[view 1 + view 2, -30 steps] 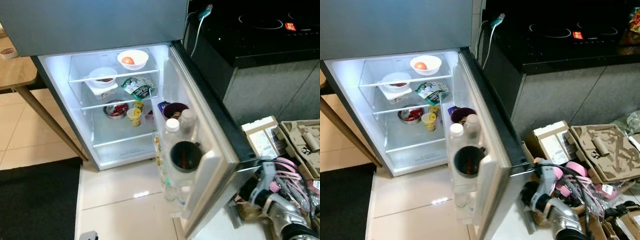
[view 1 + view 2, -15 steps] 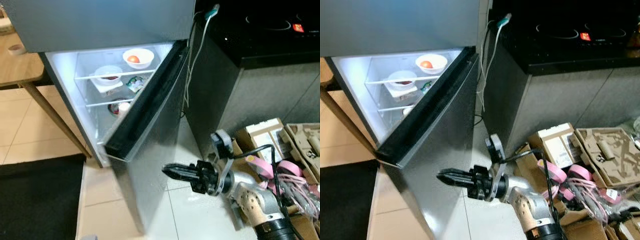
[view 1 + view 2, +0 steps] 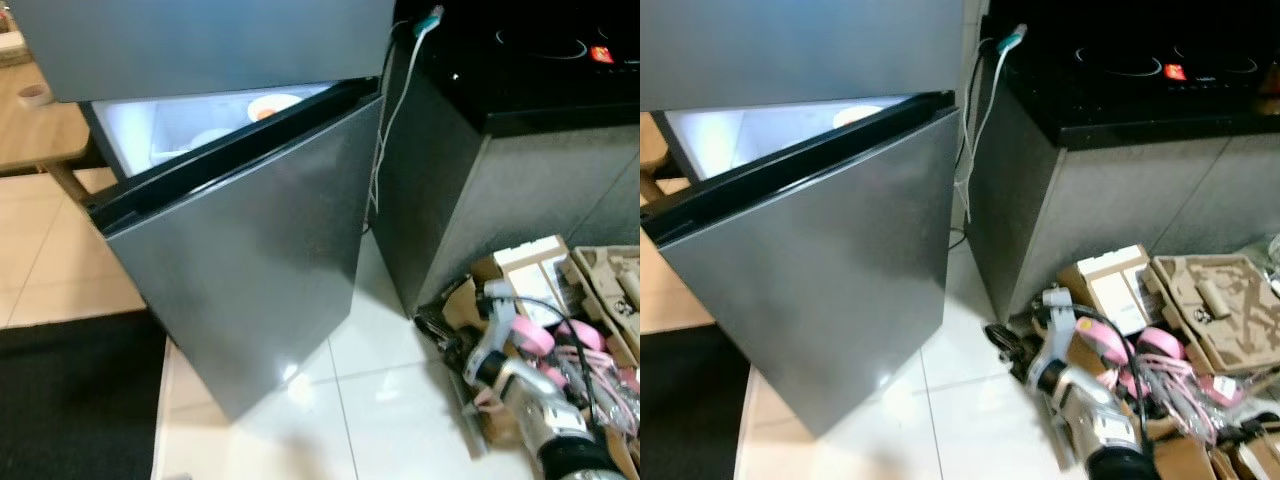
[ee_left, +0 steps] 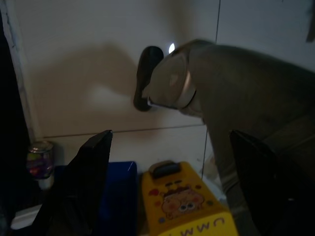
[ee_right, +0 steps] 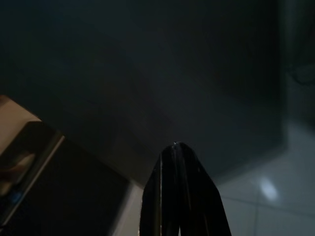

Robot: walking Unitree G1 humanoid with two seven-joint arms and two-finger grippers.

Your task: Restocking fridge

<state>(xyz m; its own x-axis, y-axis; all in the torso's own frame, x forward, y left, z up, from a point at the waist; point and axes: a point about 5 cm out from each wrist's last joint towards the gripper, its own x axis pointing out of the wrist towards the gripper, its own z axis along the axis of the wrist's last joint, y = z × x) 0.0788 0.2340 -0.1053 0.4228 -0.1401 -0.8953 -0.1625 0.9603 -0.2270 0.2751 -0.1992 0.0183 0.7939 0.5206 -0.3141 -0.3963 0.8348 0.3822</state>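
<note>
The fridge door (image 3: 240,270) has swung from wide open to nearly shut since a second ago, leaving a lit gap along its top edge where a white bowl (image 3: 268,104) shows. My right gripper (image 3: 1002,340), fingers pressed together, has pulled back low beside the cardboard boxes (image 3: 1110,285). My left gripper (image 4: 170,189), fingers spread apart, hangs over a yellow carton (image 4: 182,204).

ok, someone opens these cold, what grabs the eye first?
The big grey fridge door, nearly shut, with a lit sliver of interior and a white bowl above its top edge. Next, the right pincer, shut, low over the white floor tiles beside a heap of cardboard boxes and pink cables.
</note>
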